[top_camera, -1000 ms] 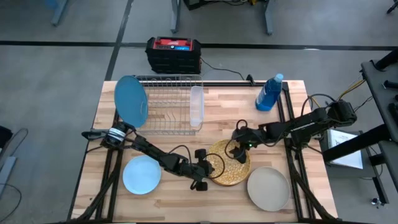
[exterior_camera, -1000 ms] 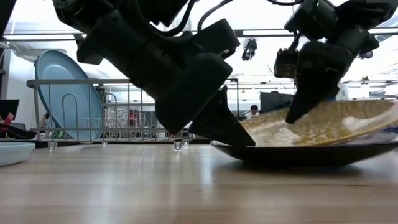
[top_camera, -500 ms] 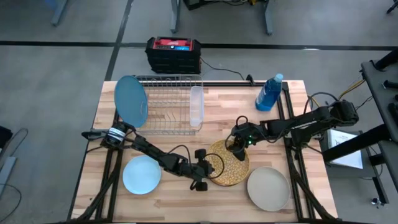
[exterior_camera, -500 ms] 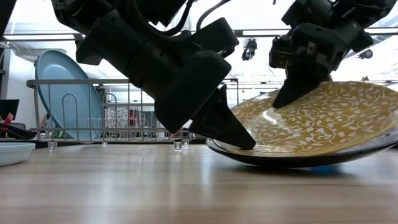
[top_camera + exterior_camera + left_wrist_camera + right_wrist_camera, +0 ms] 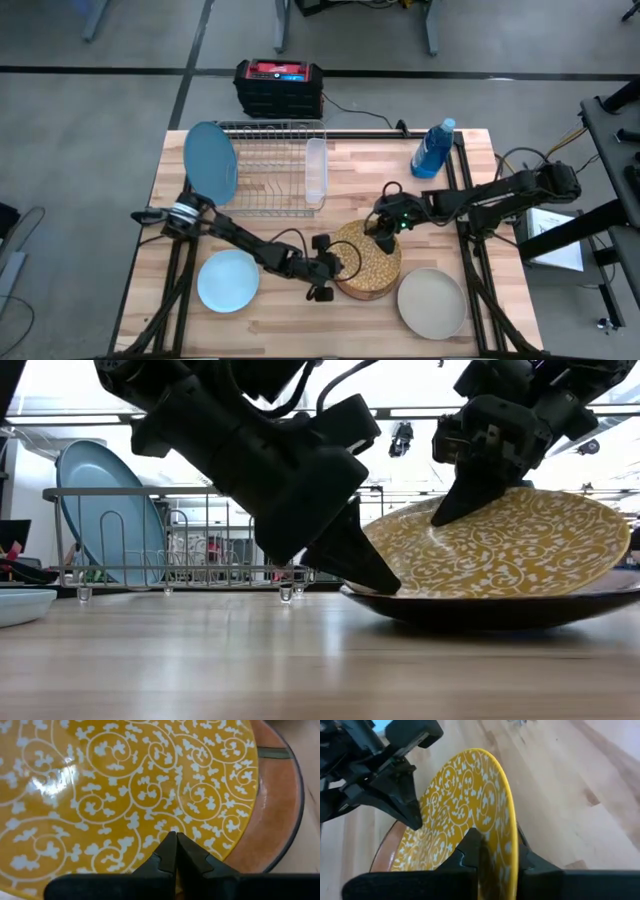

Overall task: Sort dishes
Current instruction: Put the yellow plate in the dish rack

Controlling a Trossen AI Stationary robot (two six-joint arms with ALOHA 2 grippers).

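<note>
The gold plate (image 5: 500, 555), round, glossy and covered with white scrollwork, is held tilted above a dark-rimmed plate (image 5: 490, 608) near the table's front middle. Its far rim is clamped by the right gripper (image 5: 492, 851); the left gripper (image 5: 175, 851), fingers pressed together, touches its left edge.

Light wooden butcher-block table (image 5: 290, 315) on grey concrete floor (image 5: 90, 120). Black-and-red box (image 5: 279, 87) sits on the floor behind the table. Bright ceiling lights (image 5: 400, 385) overhead.

A robotics lab: a wooden counter (image 5: 300, 320) on bare grey floor (image 5: 90, 150), a power box (image 5: 279, 87) behind it.
</note>
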